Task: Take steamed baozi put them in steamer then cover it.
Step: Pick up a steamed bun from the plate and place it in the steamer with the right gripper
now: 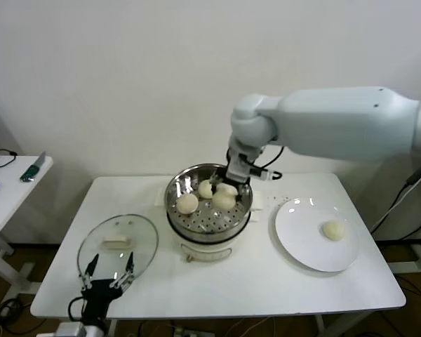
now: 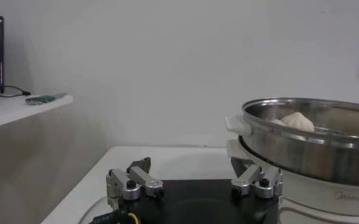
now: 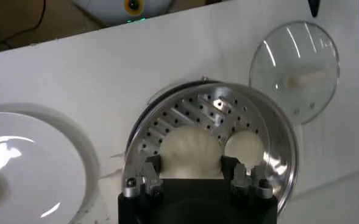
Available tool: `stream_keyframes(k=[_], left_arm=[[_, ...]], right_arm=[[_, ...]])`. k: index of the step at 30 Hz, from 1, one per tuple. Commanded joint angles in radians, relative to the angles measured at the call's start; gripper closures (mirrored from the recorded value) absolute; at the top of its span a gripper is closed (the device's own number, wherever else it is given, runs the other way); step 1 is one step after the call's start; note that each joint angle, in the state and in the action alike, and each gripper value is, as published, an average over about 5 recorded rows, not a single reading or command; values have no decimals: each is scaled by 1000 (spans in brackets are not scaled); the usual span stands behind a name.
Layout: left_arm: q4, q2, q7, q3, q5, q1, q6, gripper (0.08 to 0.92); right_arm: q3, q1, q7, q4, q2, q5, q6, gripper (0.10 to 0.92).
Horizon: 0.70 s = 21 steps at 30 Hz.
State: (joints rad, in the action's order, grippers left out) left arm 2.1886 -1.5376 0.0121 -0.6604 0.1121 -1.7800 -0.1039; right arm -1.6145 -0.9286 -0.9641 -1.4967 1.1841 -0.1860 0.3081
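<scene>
Soft dough is what you're handling here, so the steamed baozi (image 1: pixel 223 199) will squash easily; grip it gently across its domed sides. Your right hand (image 3: pixel 194 178) is above the steamer's rim, clenched around that bun well above the perforated tray, with two others below it. One more bun sits on the white plate (image 1: pixel 298 246). Your left hand (image 1: pixel 107 275) idles fully spread at the bench (image 1: pixel 252 281) edge, beside the glass lid (image 1: pixel 119 242).
</scene>
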Motion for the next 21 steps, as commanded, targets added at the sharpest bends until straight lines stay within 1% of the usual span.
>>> stream_keyframes(k=[1,8,21], left_arm=[[-3,-1,0,0,-4,-1,0,177],[-10,-6,-1,2,-8,-2,4,177],[-11,-8,-1,7,-9,1,4,177]], right_arm=[[32,187,47,33,109,173,46,380],[48,273,65,128,115,259,68,381],[56,307,74,159,128,252,63,380]])
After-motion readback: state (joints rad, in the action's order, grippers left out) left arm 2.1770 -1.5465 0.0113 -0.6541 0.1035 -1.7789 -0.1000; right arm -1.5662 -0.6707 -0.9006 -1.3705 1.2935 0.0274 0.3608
